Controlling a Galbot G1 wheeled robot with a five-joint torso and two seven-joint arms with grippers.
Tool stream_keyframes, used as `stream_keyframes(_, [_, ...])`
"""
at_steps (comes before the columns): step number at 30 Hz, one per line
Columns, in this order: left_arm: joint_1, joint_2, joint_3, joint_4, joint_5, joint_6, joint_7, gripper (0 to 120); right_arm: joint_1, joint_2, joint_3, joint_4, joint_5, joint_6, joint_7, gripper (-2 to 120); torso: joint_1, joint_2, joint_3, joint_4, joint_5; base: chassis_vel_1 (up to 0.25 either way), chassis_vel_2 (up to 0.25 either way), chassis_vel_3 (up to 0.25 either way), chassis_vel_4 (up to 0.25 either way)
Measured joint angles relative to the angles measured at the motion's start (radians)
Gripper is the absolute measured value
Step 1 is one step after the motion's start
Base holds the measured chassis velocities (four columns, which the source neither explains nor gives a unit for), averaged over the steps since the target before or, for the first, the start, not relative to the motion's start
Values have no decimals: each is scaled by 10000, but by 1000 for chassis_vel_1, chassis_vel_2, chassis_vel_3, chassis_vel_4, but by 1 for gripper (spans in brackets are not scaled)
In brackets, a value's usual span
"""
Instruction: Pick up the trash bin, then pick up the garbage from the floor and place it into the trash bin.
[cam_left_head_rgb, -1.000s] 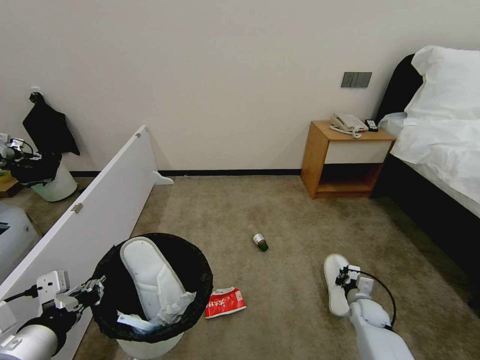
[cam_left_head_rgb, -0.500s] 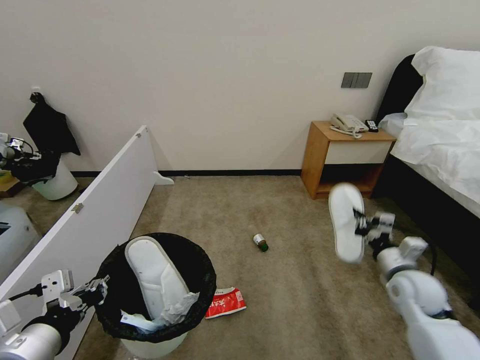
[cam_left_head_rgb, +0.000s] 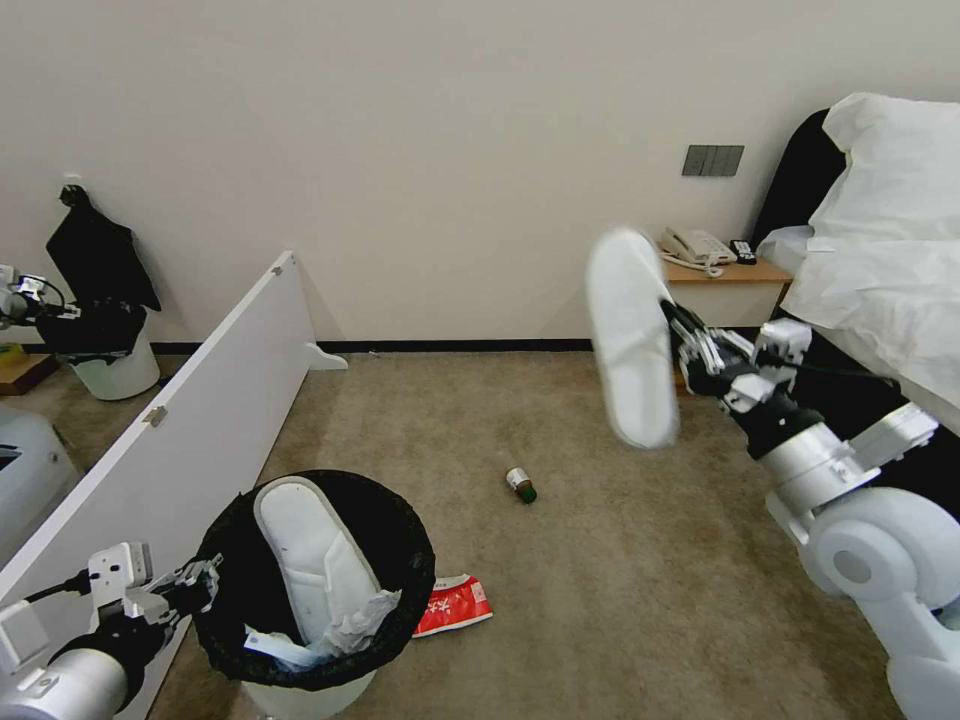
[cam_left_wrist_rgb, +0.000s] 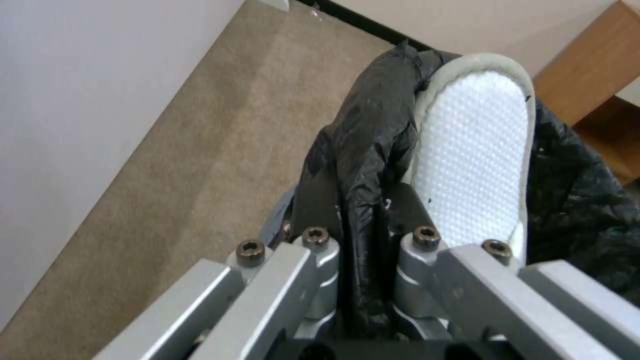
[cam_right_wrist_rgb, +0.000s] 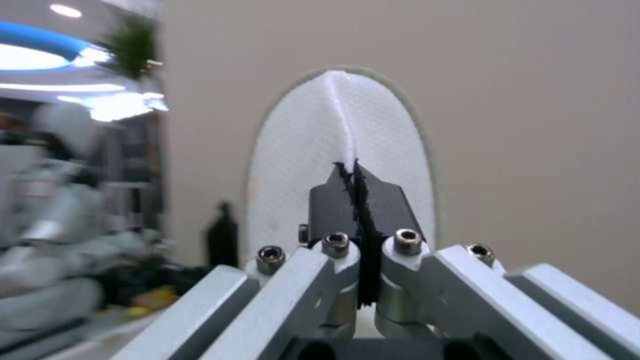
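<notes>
Trash bin (cam_left_head_rgb: 318, 590), white and lined with black bag, sits at the lower left of the head view, its base cut off by the frame's bottom edge. My left gripper (cam_left_head_rgb: 205, 583) is clamped shut on its left rim; in the left wrist view the black liner (cam_left_wrist_rgb: 360, 165) is pinched tight between my fingers (cam_left_wrist_rgb: 320, 210), and much of the bin's inside is hidden behind that fold. A white slipper (cam_left_head_rgb: 310, 560) stands tilted inside, with crumpled white tissue (cam_left_head_rgb: 350, 625) against it.

My right gripper (cam_left_head_rgb: 690, 345) is in the air at centre right, closed on the edge of a second white slipper (cam_left_head_rgb: 630, 335), which hangs upright and blurred, covering part of the wooden nightstand (cam_left_head_rgb: 745, 285).

On the carpet (cam_left_head_rgb: 600, 560), a flattened red-white packet (cam_left_head_rgb: 452, 605) lies just beside the bin, partly tucked behind its rim; its printing is too small to read. A small green-capped bottle (cam_left_head_rgb: 519, 484) lies apart at mid-frame, label illegible.
</notes>
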Motion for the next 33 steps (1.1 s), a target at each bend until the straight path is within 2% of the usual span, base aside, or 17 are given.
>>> stream_keyframes(2, [54,-26,8,0,41,7,-5,5,1052,-23,-1061,119,311,47,-131,0,0,-1,1,0,0,0,0,0,0])
stream_keyframes(3, [54,-26,8,0,41,7,-5,5,1052,-23,-1061,119,311,47,-131,0,0,-1,1,0,0,0,0,0,0])
stream_keyframes(5, [63,-43,11,0,74,10,-7,5,2234,165,-2127,36,523,76,-228,0,0,-1,1,3,-4,0,0,0,0])
stream_keyframes(6, [63,-43,11,0,74,10,-7,5,2234,165,-2127,36,523,76,-228,0,0,-1,1,3,-4,0,0,0,0])
stream_keyframes(8, [47,-55,12,-1,133,10,-17,5,3451,679,-3423,-255,668,62,-224,0,0,-1,2,3,-2,0,0,0,0])
stream_keyframes(10, [37,-58,11,0,141,10,-21,5,3692,839,-3712,-346,674,51,-210,0,0,-1,1,3,-3,0,0,0,0])
stream_keyframes(11, [26,-69,11,0,150,10,-28,5,4255,1335,-4502,-659,660,18,-156,0,0,-2,2,4,-3,0,0,0,0])
stream_keyframes(12, [26,-69,11,0,150,10,-28,5,4255,1335,-4502,-659,660,18,-156,0,0,-2,2,4,-3,0,0,0,0])
stream_keyframes(14, [49,-70,6,0,159,10,-31,5,4780,2081,-5416,-1156,507,13,-150,0,0,-2,2,2,-4,0,0,0,0])
stream_keyframes(16, [58,-72,3,0,161,11,-31,5,4891,2337,-5682,-1332,425,13,-157,0,1,-2,2,1,-3,0,0,0,0])
stream_keyframes(18, [88,-79,5,0,163,11,-32,5,5032,2923,-6249,-1677,221,19,-179,0,1,-2,2,1,-4,0,0,0,0])
stream_keyframes(24, [105,-51,41,0,167,16,-38,5,5003,3553,-7023,-2048,-137,57,-183,0,1,-2,0,-2,-2,0,0,0,0])
stream_keyframes(33, [104,-63,75,0,175,17,-43,5,4741,3684,-7636,-2421,-558,113,-205,0,1,-2,0,-1,-2,0,0,0,0])
